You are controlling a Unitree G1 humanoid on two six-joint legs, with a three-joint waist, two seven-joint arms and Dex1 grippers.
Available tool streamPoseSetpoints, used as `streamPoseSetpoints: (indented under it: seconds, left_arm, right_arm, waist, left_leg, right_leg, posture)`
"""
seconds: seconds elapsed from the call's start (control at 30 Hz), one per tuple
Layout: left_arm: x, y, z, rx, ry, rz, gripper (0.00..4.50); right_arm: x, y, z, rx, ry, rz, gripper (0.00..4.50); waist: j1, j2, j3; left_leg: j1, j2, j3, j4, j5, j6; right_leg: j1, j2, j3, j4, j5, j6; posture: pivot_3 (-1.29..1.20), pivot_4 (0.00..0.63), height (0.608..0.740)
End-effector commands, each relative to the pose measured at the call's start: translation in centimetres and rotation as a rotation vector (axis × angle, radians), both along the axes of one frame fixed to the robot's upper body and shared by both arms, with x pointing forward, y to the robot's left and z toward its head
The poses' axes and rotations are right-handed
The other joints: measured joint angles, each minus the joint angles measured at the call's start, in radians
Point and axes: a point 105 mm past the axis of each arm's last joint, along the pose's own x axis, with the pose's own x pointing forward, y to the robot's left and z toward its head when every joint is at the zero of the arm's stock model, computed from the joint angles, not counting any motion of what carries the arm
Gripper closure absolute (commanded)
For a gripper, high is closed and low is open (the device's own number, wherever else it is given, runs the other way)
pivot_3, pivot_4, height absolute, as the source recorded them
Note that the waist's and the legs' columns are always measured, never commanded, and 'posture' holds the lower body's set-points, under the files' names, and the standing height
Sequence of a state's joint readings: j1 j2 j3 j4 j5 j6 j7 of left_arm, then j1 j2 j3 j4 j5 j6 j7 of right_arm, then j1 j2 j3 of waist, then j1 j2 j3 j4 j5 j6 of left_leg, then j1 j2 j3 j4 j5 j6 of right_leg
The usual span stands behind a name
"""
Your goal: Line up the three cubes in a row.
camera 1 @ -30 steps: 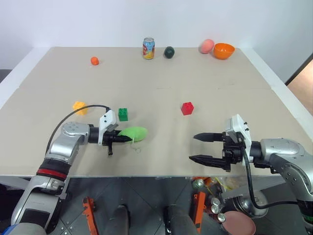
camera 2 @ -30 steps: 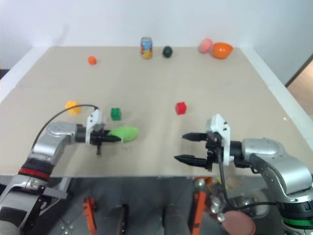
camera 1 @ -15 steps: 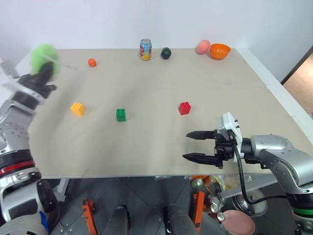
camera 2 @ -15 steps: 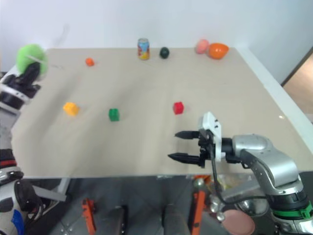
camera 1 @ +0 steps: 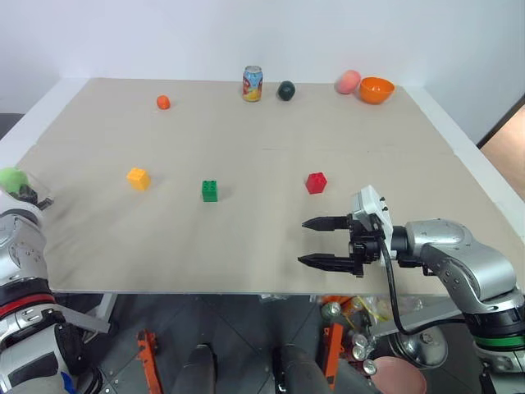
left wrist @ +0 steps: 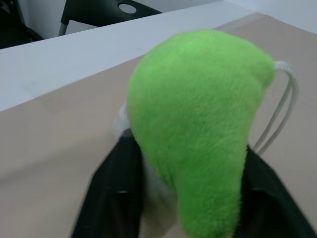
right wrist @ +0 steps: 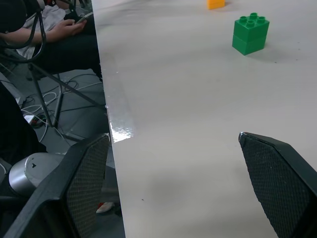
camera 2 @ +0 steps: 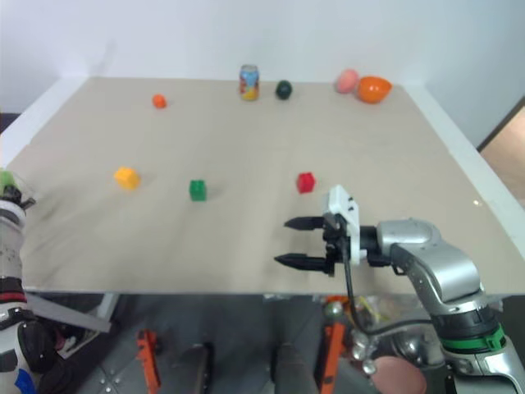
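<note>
Above table [camera 1: 246, 238], right fingers [camera 1: 324, 222] splayed.

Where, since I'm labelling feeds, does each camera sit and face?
Left eye: head, looking forward-down over beige table; right gripper, jaws open, and left gripper show.
Right eye: same head, same scene.
Left wrist: left arm, facing fuzzy green plush toy close up.
Right wrist: right arm, along its open jaws toward green studded plastic block.
Shared: that block shows in the eye views too.
</note>
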State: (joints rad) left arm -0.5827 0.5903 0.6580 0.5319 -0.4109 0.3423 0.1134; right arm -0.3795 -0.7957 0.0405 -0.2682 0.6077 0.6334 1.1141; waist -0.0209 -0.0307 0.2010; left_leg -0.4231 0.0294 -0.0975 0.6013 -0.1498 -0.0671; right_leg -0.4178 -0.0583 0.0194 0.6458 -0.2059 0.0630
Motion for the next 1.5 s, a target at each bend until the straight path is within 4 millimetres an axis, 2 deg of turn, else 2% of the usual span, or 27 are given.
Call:
streamPoseSetpoints:
  seconds: [0.03, 0.13, 0.37, 0.43, 0.47, 0.53, 0.63, 0.77, 0.87, 0.97, 1.07, 1.17, 1.27, 1.5]
  left_arm:
    - [-0.3, 0.5, 3.4, 0.032, -0.139, 0.037, 1.12]
    - [-0.2, 0.1, 4.0, 0.030, -0.185, 0.043, 0.09]
    - [1.3, -3.0, 6.2, 0.035, -0.325, -0.099, 0.01]
    - [1.9, -4.8, 7.4, 0.028, -0.406, -0.188, 0.01]
    - [2.2, -6.0, 8.1, 0.043, -0.440, -0.245, 0.01]
    - [2.7, -9.7, 9.8, 0.128, -0.501, -0.427, 0.01]
    - [2.3, -16.8, 10.6, 0.270, -0.549, -0.774, 0.01]
    - [-0.2, -24.7, 9.0, 0.439, -0.529, -1.215, 0.01]
    - [-2.4, -27.9, 6.6, 0.498, -0.482, -1.473, 0.01]
    - [-4.2, -29.5, 4.7, 0.516, -0.432, -1.674, 0.01]
    - [-5.2, -30.1, 3.3, 0.556, -0.374, -1.786, 0.01]
    - [-5.2, -29.9, 2.0, 0.615, -0.320, -1.826, 0.01]
    - [-5.2, -29.7, 1.6, 0.644, -0.310, -1.838, 0.01]
    - [-5.7, -29.6, 1.0, 0.672, -0.304, -1.861, 0.01]
  right_arm:
    - [-0.1, 0.1, 0.7, 0.006, -0.036, 0.015, 0.16]
    - [-0.2, 0.1, 0.7, 0.008, -0.034, 0.011, 0.16]
    - [-0.3, 0.0, 0.7, 0.013, -0.033, 0.004, 0.16]
    - [-0.3, -0.1, 0.7, 0.013, -0.033, 0.002, 0.16]
    - [-0.4, -0.1, 0.8, 0.013, -0.032, 0.001, 0.16]
    - [-0.3, -0.2, 0.8, 0.010, -0.034, -0.009, 0.16]
    - [0.6, -0.8, 0.9, 0.012, -0.062, -0.070, 0.16]
    - [3.4, -2.3, 0.3, -0.021, -0.117, -0.255, 0.16]
    - [5.0, -2.8, -0.2, -0.054, -0.155, -0.366, 0.16]
    - [7.0, -2.9, -0.4, -0.060, -0.189, -0.509, 0.16]
    - [8.1, -2.4, -0.5, -0.035, -0.184, -0.596, 0.16]
    - [8.9, -1.5, -1.0, -0.018, -0.152, -0.649, 0.16]
    - [9.7, -1.5, -1.3, -0.037, -0.143, -0.696, 0.16]
    - [12.2, -3.8, -0.5, -0.064, -0.172, -0.854, 0.16]
  waist:
    - [0.000, 0.000, 0.000]
    - [0.000, 0.000, 0.000]
    - [0.000, 0.000, 0.000]
    - [0.000, 0.000, 0.000]
    - [0.000, 0.000, 0.000]
    - [0.000, 0.000, 0.000]
    - [0.000, 0.000, 0.000]
    - [-0.003, 0.000, 0.000]
    - [-0.009, 0.000, 0.000]
    - [-0.015, 0.000, 0.000]
    - [-0.017, 0.001, 0.001]
    - [-0.017, 0.001, 0.001]
    - [-0.017, 0.002, 0.001]
    - [-0.023, 0.002, 0.001]
  left_leg:
    - [0.000, 0.000, 0.000, 0.000, 0.000, 0.000]
    - [0.000, 0.000, 0.000, 0.000, 0.000, 0.000]
    - [0.000, 0.000, 0.001, 0.000, 0.000, -0.001]
    - [0.000, 0.000, 0.001, 0.000, 0.001, -0.001]
    - [0.000, 0.000, 0.001, 0.000, 0.001, -0.001]
    - [0.000, 0.000, 0.001, 0.000, 0.001, -0.002]
    - [-0.001, 0.000, 0.001, 0.000, 0.001, -0.002]
    - [0.000, 0.000, 0.003, 0.000, 0.001, -0.002]
    - [0.000, 0.000, 0.004, 0.000, 0.001, -0.002]
    - [0.000, 0.002, 0.005, -0.001, 0.001, -0.001]
    - [-0.001, 0.002, 0.005, -0.001, 0.001, -0.001]
    - [-0.001, 0.002, 0.005, -0.001, 0.002, -0.001]
    - [-0.002, 0.002, 0.005, -0.001, 0.002, -0.001]
    - [-0.002, 0.002, 0.006, -0.001, 0.001, 0.000]
  right_leg:
    - [0.000, 0.000, 0.000, 0.000, 0.000, 0.000]
    - [0.000, 0.000, 0.000, 0.000, 0.000, 0.000]
    - [0.000, 0.000, 0.000, 0.000, 0.000, 0.000]
    - [0.000, 0.000, 0.000, 0.000, 0.001, 0.000]
    - [0.000, 0.000, 0.000, 0.000, 0.001, 0.000]
    - [0.000, 0.000, 0.000, 0.000, 0.001, 0.000]
    - [0.000, 0.000, 0.000, 0.000, 0.001, 0.000]
    - [0.000, 0.000, 0.002, -0.001, 0.000, 0.000]
    - [-0.001, 0.000, 0.003, 0.000, 0.001, 0.000]
    - [-0.003, 0.002, 0.004, 0.000, 0.001, -0.002]
    - [-0.003, 0.002, 0.004, 0.000, 0.002, -0.002]
    - [-0.004, 0.002, 0.004, 0.000, 0.002, -0.002]
    - [-0.004, 0.002, 0.005, 0.000, 0.001, -0.002]
    - [-0.005, 0.002, 0.005, 0.000, 0.001, -0.002]
  posture:
    - [0.00, 0.150, 0.740]
    - [0.00, 0.150, 0.740]
    - [0.00, 0.150, 0.740]
    - [0.00, 0.150, 0.740]
    - [0.00, 0.150, 0.740]
    - [0.00, 0.150, 0.740]
    - [0.00, 0.150, 0.740]
    - [0.00, 0.150, 0.740]
    - [0.00, 0.150, 0.740]
    - [0.00, 0.150, 0.740]
    - [0.00, 0.150, 0.740]
    - [0.00, 0.150, 0.740]
    - [0.00, 0.150, 0.740]
    - [0.00, 0.150, 0.740]
